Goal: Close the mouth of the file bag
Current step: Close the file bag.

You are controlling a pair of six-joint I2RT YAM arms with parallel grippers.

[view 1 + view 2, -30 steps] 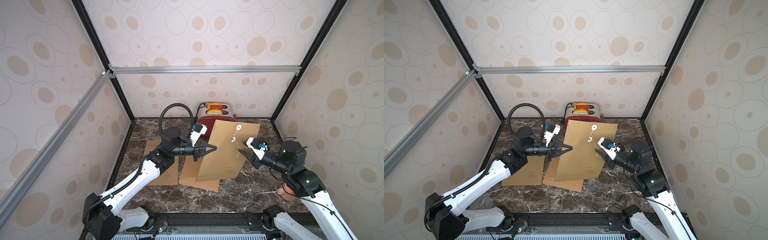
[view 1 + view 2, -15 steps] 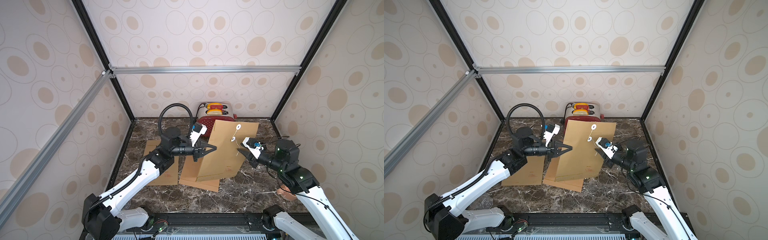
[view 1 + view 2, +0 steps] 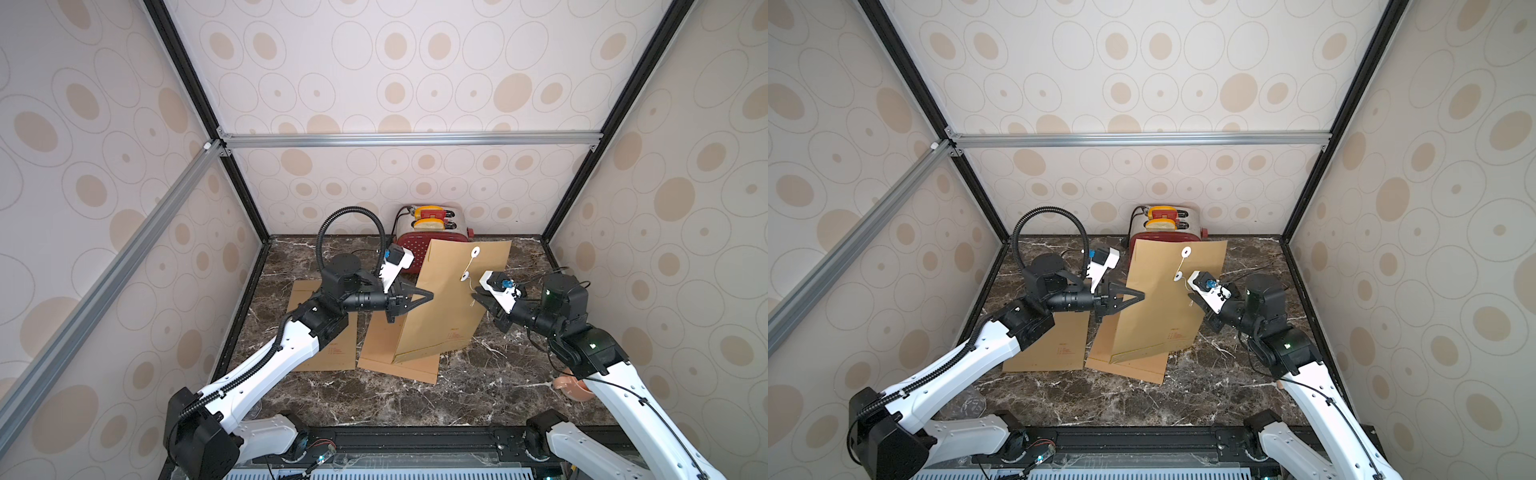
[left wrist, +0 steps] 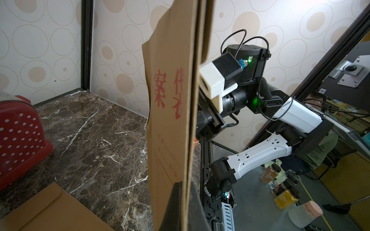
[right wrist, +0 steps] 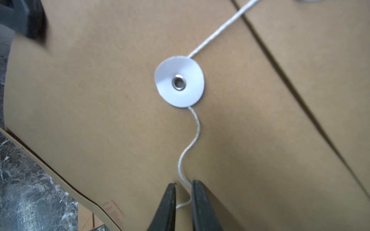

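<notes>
At centre, left pincer (image 3: 426,297) pinching file bag (image 3: 449,307), right pincer (image 5: 183,200) narrowly spread — string (image 5: 192,140) between.

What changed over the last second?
The right tool moved in toward the bag and narrowed around the string, which it has not yet clamped. The left tool stayed shut on the bag's edge, and the bag stayed standing.

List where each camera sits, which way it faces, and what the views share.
Top views: high at the front, looking down toward the back wall; left arm, right arm, file bag, toaster in both.
Left wrist: behind the left end effector clamping the bag's edge; looks across at the right arm.
Right wrist: behind the right end effector, facing the bag's string and white disc.
Shared: every view shows the file bag.
</notes>
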